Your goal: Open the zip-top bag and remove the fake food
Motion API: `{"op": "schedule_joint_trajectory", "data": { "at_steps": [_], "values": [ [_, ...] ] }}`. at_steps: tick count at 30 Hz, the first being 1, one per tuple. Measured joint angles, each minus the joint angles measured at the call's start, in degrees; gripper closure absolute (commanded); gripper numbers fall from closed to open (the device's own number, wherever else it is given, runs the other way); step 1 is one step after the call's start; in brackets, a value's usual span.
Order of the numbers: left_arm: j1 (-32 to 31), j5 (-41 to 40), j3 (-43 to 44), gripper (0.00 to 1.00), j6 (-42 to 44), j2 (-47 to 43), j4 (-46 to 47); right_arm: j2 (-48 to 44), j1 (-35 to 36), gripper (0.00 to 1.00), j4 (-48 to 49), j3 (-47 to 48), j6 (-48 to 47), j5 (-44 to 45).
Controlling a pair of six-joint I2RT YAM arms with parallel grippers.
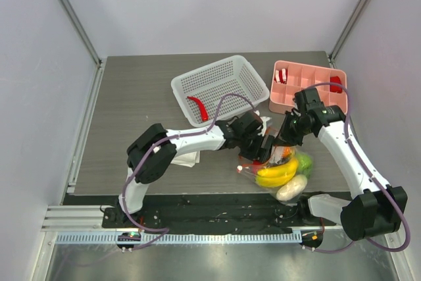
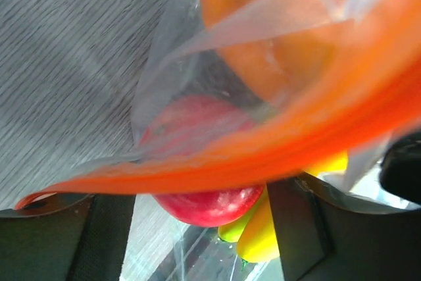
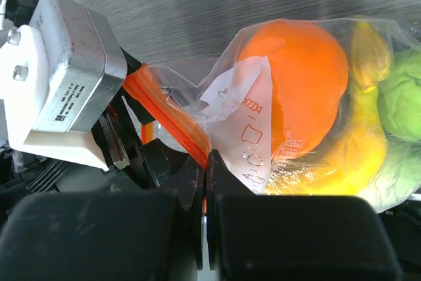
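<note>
The zip-top bag [image 1: 276, 170] lies at the table's near middle, stuffed with fake food: yellow bananas [image 1: 276, 174], a white radish [image 1: 291, 190] and a green cabbage [image 1: 304, 161]. My right gripper [image 1: 287, 137] is shut on the bag's orange zip strip [image 3: 172, 118]; its jaws [image 3: 206, 162] meet on it, beside the orange [image 3: 302, 77]. My left gripper [image 1: 258, 151] is at the bag's mouth from the left. In its wrist view the fingers [image 2: 309, 228] stand apart, the strip [image 2: 230, 156] runs across above them, and a red apple [image 2: 210, 202] and bananas [image 2: 263, 231] show between them.
A white basket [image 1: 207, 69] holding a red chili [image 1: 197, 106] stands behind the bag. A pink compartment tray [image 1: 307, 66] with red-and-white striped pieces [image 1: 281, 76] stands at the back right. A white cloth [image 1: 187, 158] lies under the left arm.
</note>
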Motion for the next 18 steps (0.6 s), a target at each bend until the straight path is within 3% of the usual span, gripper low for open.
{"op": "schedule_joint_trajectory", "data": {
  "at_steps": [2, 3, 9, 16, 17, 18],
  "values": [
    [-0.13, -0.04, 0.00, 0.56, -0.07, 0.07, 0.44, -0.02, 0.00, 0.99, 0.26, -0.07, 0.15, -0.09],
    [-0.26, -0.04, 0.00, 0.72, -0.02, 0.07, 0.85, 0.00, 0.07, 0.99, 0.59, -0.07, 0.22, -0.11],
    [-0.79, -3.13, 1.40, 0.94, 2.14, -1.16, 1.46, 0.00, 0.20, 0.99, 1.77, -0.07, 0.39, -1.16],
    [-0.02, -7.76, 1.53, 0.99, 6.58, -1.99, -8.15, 0.00, 0.44, 0.99, 2.12, 0.37, 0.15, -1.40],
    [0.31, -7.91, 1.70, 0.97, 6.86, -2.21, -9.25, 0.00, 0.44, 0.99, 2.16, 0.48, 0.15, -1.44],
    [0.68, -7.93, 1.97, 0.87, 7.10, -2.40, -10.14, 0.00, 0.44, 0.99, 2.25, 0.57, 0.13, -1.46]
  ]
}}
